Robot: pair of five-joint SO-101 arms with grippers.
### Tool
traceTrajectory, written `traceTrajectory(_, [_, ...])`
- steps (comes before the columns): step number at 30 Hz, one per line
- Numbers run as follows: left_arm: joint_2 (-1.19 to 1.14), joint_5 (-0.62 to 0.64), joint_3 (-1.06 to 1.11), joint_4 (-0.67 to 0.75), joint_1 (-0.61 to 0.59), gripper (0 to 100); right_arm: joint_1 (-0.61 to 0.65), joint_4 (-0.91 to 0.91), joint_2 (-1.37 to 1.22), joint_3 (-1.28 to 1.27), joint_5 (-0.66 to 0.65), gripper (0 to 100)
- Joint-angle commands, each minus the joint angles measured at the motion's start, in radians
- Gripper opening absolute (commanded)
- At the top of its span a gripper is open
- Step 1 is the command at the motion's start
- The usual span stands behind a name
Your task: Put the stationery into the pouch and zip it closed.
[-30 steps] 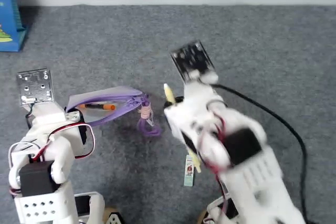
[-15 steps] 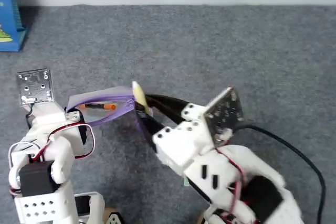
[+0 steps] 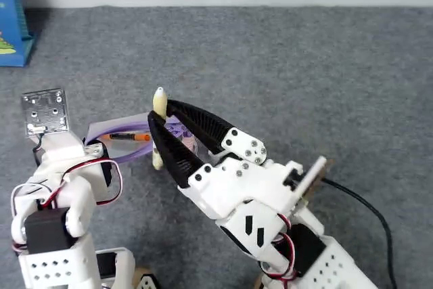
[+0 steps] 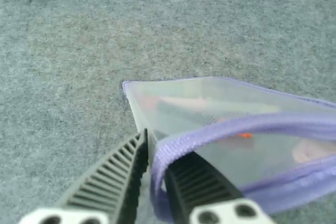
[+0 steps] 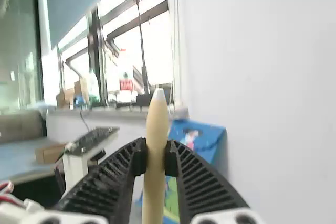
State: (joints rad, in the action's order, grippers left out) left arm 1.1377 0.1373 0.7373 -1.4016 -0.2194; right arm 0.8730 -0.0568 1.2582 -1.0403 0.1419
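Soft, even light casts faint shadows on the carpet (image 3: 325, 65); daylit windows (image 5: 131, 45) glare in the right wrist view.

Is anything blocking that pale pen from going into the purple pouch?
Nothing visible does. The right gripper holds the pen over the pouch, whose rim the left gripper pinches. An orange pen lies inside.
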Motion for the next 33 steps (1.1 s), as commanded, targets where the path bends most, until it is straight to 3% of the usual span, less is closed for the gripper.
traceTrajectory(1, [0.003,0.009,-0.021,0.002,0.006,1,0.004,-0.166,0.008,-0.037,0.003,0.8])
traceTrajectory(17, [0.005,0.008,-0.021,-0.002,0.002,1,-0.093,-0.582,-0.352,-0.1,0.002,0.8])
traceTrajectory(27, [0.005,0.008,-0.019,-0.002,0.002,1,-0.085,-0.684,-0.545,-0.141,0.008,0.8])
traceTrajectory(33, [0.005,0.008,-0.019,-0.002,0.002,1,-0.016,-0.621,-0.498,-0.236,0.006,5.0])
